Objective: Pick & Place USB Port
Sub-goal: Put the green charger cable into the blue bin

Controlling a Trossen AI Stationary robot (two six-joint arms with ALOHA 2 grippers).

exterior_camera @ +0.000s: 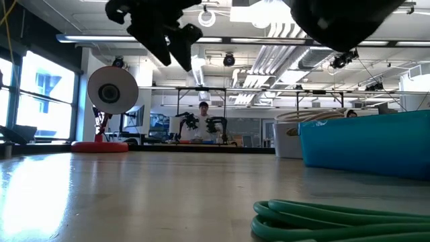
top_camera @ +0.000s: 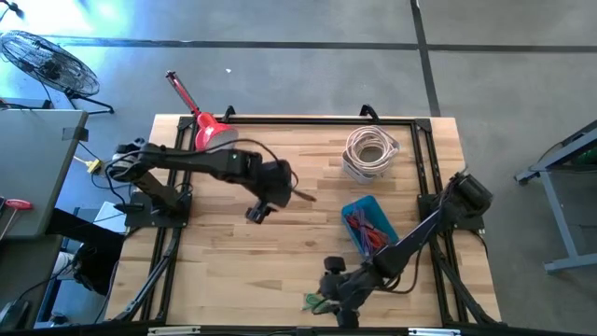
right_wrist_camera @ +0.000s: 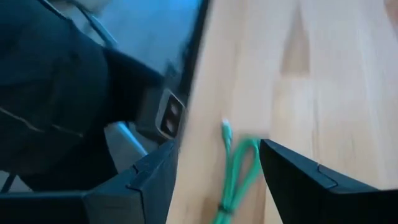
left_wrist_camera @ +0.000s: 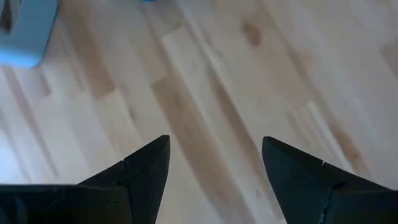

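Note:
A green cable (top_camera: 315,301) lies in loops on the wood by the table's near edge, and it also shows close up in the low view (exterior_camera: 336,214). My right gripper (right_wrist_camera: 214,146) hovers open just over it. The green cable's loop (right_wrist_camera: 239,174) and its small plug (right_wrist_camera: 225,126) show between the fingers, which do not touch them. My left gripper (left_wrist_camera: 214,140) hangs open above bare wood near the table's middle (top_camera: 259,211), holding nothing. A blue bin (top_camera: 369,226) with cables inside stands between the two arms.
A white coiled cable (top_camera: 371,152) lies toward the far right of the table. A red desk lamp stands at the far left corner. The blue bin's wall (exterior_camera: 369,144) stands right of the green cable. Black frame rails (top_camera: 424,177) run along the table's sides.

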